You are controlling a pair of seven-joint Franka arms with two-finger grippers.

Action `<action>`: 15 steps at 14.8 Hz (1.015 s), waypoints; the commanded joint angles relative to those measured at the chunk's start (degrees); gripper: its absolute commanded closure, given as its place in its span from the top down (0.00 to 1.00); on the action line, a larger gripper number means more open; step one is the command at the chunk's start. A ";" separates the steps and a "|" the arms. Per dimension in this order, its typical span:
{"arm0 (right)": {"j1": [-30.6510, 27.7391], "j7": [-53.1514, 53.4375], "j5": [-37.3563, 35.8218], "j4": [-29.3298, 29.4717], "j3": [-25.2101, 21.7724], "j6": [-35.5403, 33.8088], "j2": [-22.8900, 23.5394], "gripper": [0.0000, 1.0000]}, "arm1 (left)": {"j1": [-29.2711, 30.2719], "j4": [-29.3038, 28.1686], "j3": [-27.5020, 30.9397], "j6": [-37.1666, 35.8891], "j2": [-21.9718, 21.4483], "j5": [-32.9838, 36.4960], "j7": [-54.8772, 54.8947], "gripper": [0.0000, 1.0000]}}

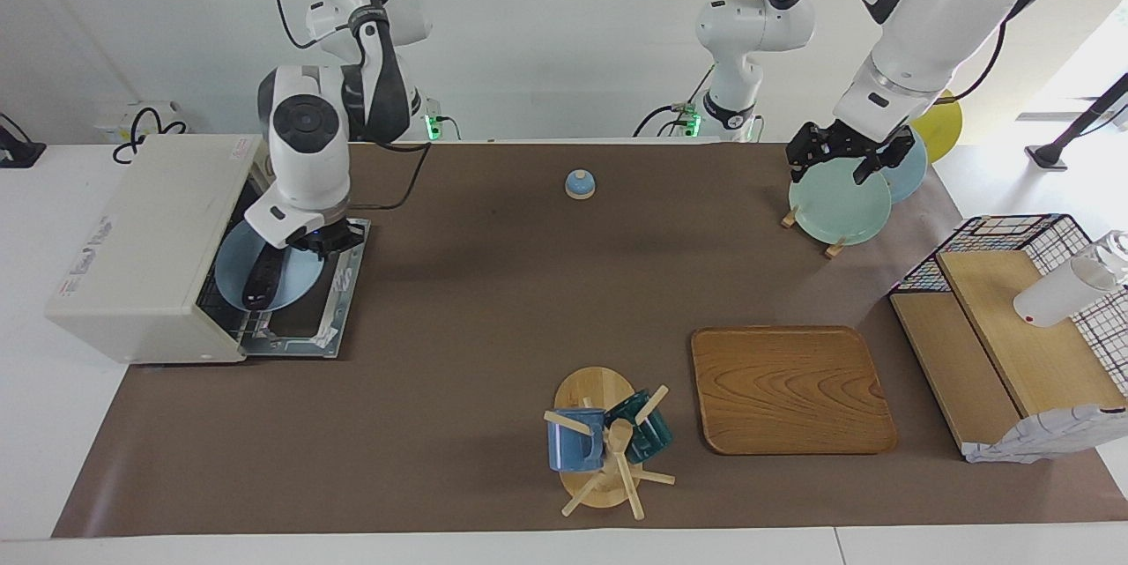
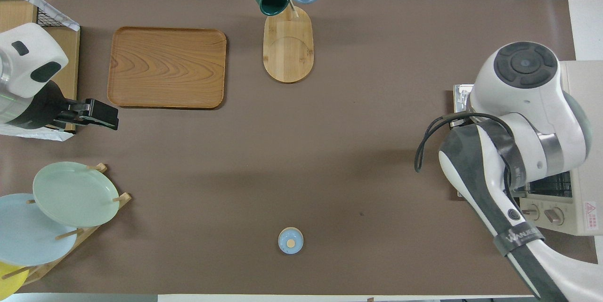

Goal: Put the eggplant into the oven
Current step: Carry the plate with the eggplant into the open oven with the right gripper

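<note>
The boxy cream-white toaster oven [image 1: 141,239] stands open, door down. In its mouth a pale blue round plate [image 1: 231,270] carries the glossy dark eggplant [image 1: 262,277], its rim gripped by the right gripper [image 1: 328,239]. The left gripper [image 1: 848,155] waits above a mint-green plate [image 1: 837,205]; its fingers are parted.

arm shells: glossy white, rounded, with dark grey round joint caps
right arm [image 1: 304,142]: black cable looping beside the wrist; grey band with pale lettering
left arm [image 1: 925,27]: black cables along its upper links
grippers: black, on both arms
arm bases: green lights
</note>
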 commanded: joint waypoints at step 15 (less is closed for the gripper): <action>-0.56 -6.77 4.91 -4.05 1.43 8.05 -1.85 0.32 | 0.92 0.08 -0.77 -0.12 -0.41 0.52 -0.32 1.00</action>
